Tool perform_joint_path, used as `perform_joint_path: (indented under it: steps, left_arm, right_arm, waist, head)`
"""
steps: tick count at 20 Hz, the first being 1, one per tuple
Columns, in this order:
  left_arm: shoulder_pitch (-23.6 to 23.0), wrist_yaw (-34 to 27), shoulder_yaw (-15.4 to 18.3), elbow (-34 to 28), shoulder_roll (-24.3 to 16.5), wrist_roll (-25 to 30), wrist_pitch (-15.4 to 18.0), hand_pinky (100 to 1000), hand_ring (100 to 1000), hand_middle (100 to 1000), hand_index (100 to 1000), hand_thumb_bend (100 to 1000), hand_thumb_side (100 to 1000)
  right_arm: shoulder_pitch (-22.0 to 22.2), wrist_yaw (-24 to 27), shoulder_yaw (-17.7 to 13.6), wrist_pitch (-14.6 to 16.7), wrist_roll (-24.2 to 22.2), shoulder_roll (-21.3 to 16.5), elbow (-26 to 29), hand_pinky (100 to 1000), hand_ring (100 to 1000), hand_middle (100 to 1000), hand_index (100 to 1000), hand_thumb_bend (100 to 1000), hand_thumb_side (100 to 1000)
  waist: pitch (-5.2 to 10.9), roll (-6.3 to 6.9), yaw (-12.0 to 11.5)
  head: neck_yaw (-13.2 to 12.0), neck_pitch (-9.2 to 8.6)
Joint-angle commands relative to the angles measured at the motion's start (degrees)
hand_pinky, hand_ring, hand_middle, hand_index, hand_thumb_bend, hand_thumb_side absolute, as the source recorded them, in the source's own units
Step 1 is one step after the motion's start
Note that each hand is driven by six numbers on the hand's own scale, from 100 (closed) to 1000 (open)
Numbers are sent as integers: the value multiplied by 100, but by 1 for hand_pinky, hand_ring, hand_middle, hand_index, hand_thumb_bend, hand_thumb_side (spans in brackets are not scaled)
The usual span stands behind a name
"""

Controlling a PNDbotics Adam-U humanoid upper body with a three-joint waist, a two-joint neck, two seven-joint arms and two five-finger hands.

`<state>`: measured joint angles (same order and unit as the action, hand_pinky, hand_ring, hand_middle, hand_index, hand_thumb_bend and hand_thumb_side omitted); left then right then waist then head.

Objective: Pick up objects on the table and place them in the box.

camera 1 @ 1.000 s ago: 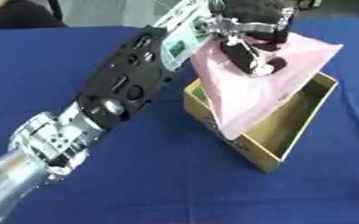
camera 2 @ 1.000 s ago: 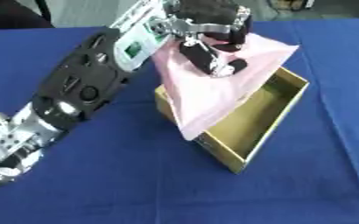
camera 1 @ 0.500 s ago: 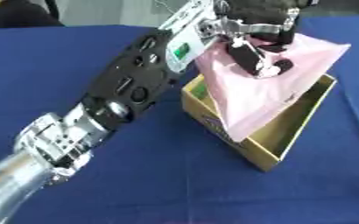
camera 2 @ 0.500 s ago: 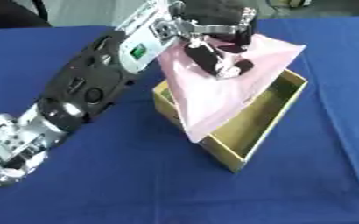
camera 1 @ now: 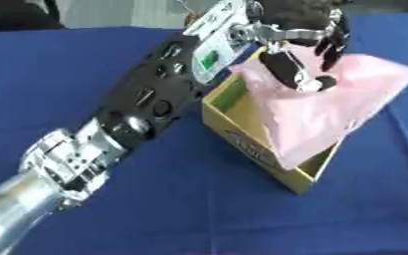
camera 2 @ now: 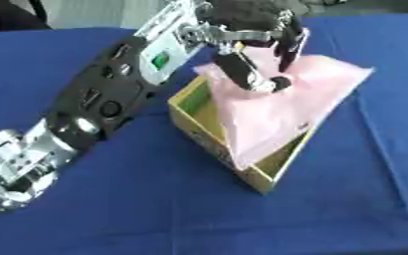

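A pink plastic bag (camera 1: 329,114) is tilted over the open yellow cardboard box (camera 1: 242,139). Its lower edge droops over the box's near corner and its upper corner sticks out to the right. My left arm (camera 1: 147,99) runs from the lower left up to the box. My left hand (camera 1: 294,30) hovers over the bag's upper part, with fingers (camera 2: 287,47) curled down and thumb (camera 2: 247,74) over the pink film, letting it go. The box's inside is mostly hidden by the bag. My right hand shows in neither view.
A blue cloth covers the table (camera 1: 138,214) all around the box. A dark shape (camera 1: 16,12) sits at the far left edge beyond the table.
The camera held still. The pink bag has sunk lower over the box and spread out to the right, with my left hand letting it go.
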<state>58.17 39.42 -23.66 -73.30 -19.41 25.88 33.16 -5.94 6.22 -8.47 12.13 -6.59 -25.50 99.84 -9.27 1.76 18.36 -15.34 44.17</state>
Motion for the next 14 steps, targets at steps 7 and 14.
perform_joint_path:
  steps: [7, 14]
  left_arm:
    - [13, 508, 84, 31, -73, 80, 213, 816, 927, 934, 908, 260, 655]
    - [-8, 649, 78, 73, -64, 15, 265, 826, 929, 935, 909, 268, 660]
  right_arm:
    - [-58, 3, -42, 20, -9, -92, 38, 491, 608, 802, 925, 604, 761]
    - [-51, -3, -55, 29, 1, -95, 32, 491, 609, 802, 925, 604, 762]
  waist:
    - [52, -44, -32]
    - [50, -58, -46]
  head:
    - [-84, -5]
    - [-88, -5]
